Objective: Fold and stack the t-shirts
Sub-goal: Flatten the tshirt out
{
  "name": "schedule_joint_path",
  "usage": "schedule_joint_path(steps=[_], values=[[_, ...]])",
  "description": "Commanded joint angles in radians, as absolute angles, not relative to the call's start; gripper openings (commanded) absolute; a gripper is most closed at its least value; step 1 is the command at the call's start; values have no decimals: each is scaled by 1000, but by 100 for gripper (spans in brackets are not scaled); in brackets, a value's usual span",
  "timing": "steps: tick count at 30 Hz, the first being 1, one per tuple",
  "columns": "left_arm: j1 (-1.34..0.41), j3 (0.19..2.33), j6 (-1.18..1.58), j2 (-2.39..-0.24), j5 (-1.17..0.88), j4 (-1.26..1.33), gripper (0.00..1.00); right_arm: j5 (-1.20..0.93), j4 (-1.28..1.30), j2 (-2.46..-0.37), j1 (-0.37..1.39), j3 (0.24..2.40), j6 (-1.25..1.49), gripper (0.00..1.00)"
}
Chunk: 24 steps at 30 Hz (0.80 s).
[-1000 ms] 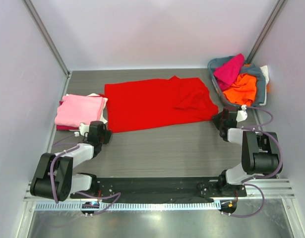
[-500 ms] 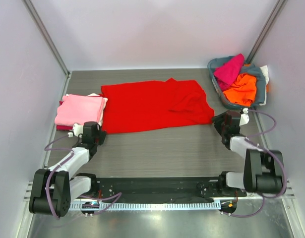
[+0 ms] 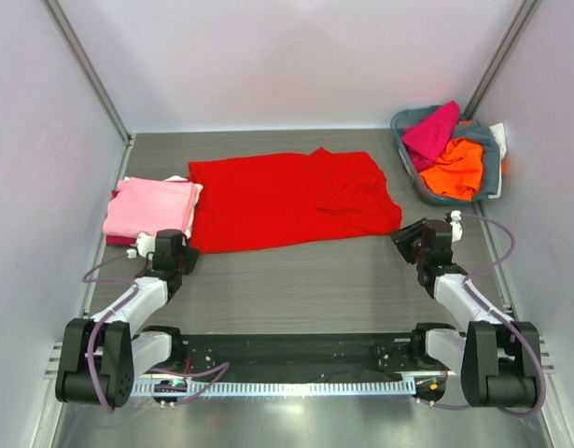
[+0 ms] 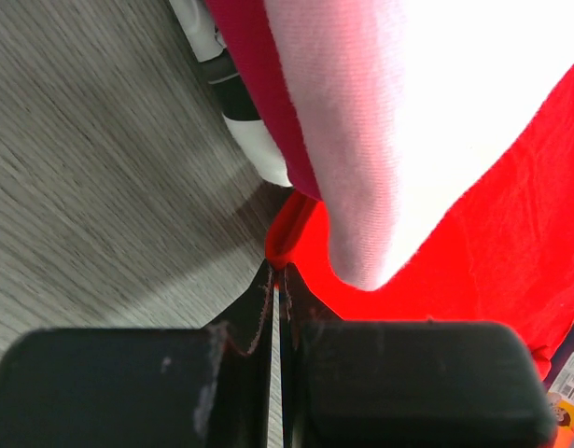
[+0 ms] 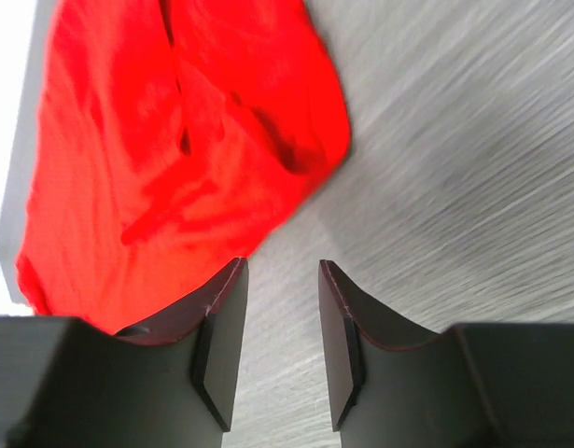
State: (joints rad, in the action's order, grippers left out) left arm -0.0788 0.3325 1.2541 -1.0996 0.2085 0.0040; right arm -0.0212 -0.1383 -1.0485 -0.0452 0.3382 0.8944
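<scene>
Red shirt [image 3: 287, 201]: you have it spread flat across the back middle of the surface [image 3: 305, 280]. Its right part is folded over itself in loose creases.
Left tool [image 3: 184, 254]: yours is closed tight at the near-left corner of the red shirt. The wrist view shows the tips [image 4: 279, 275] meeting right on the red hem, so it looks pinched there.
Right tool [image 3: 410, 238]: your jaws stand partly apart with nothing between them. They sit low over bare surface, just beside the shirt's near-right corner and not touching it [image 5: 279, 345].
Pink stack [image 3: 151, 207]: folded shirts lie piled at the left edge, pink on top with a darker layer showing underneath. The pile's right edge sits at the red shirt's left edge; whether the two touch, you cannot tell from above.
Basket [image 3: 493, 170]: it stands in the far right corner, a narrow gap away from the red shirt.
Basket contents: a magenta shirt [image 3: 431, 131], an orange shirt [image 3: 455, 168] and a bit of white cloth [image 3: 497, 135] at the rim, all bunched and unfolded.
</scene>
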Motion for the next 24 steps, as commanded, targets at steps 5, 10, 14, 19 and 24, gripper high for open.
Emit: schedule_joint_path(steps=[5, 10, 14, 19, 24], values=[[-69, 347, 1229, -1086, 210, -21, 0, -5, -234, -1212, 97, 367, 974, 40], [-66, 354, 1216, -1086, 206, -29, 0, 86, -313, -1299, 107, 373, 996, 47], [-63, 356, 1215, -1094, 195, -26, 0, 127, -360, -1383, 104, 394, 994, 47], [-54, 356, 1210, -1094, 192, -25, 0, 153, -400, -1485, 94, 423, 1012, 43], [-37, 365, 1198, -1111, 173, -22, 0, 179, -405, -1519, 66, 443, 1006, 41]])
